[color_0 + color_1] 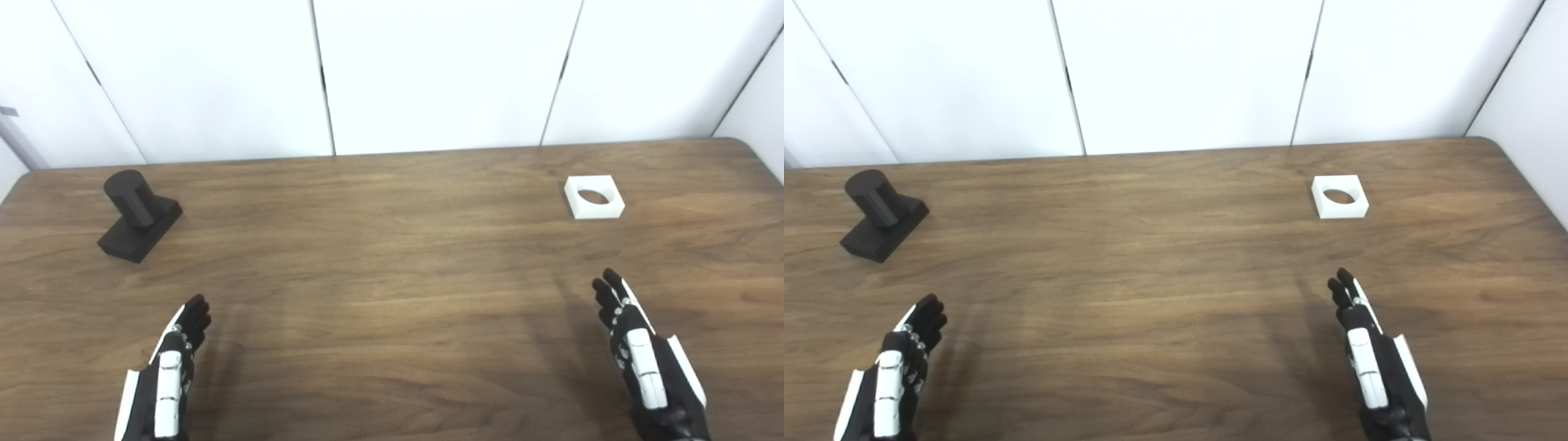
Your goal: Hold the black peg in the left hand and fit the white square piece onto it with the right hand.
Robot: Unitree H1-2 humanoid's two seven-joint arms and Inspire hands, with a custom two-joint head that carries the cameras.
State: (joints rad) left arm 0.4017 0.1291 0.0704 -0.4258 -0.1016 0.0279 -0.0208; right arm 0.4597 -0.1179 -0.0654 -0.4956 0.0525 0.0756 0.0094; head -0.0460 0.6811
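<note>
The black peg (138, 214), a round post on an oblong base, stands upright at the far left of the wooden table (380, 257). Far right lies the white square piece (593, 196), flat, with a round hole through it. My left hand (171, 373) hovers near the front left, fingers straight, holding nothing, well short of the peg. Over at the front right, my right hand (643, 355) is open too, edge-on, a good way in front of the white piece.
White wall panels (429, 73) rise right behind the table's far edge. The table's rounded right corner (744, 144) lies close to the white piece. Nothing else stands on the wood between the two hands.
</note>
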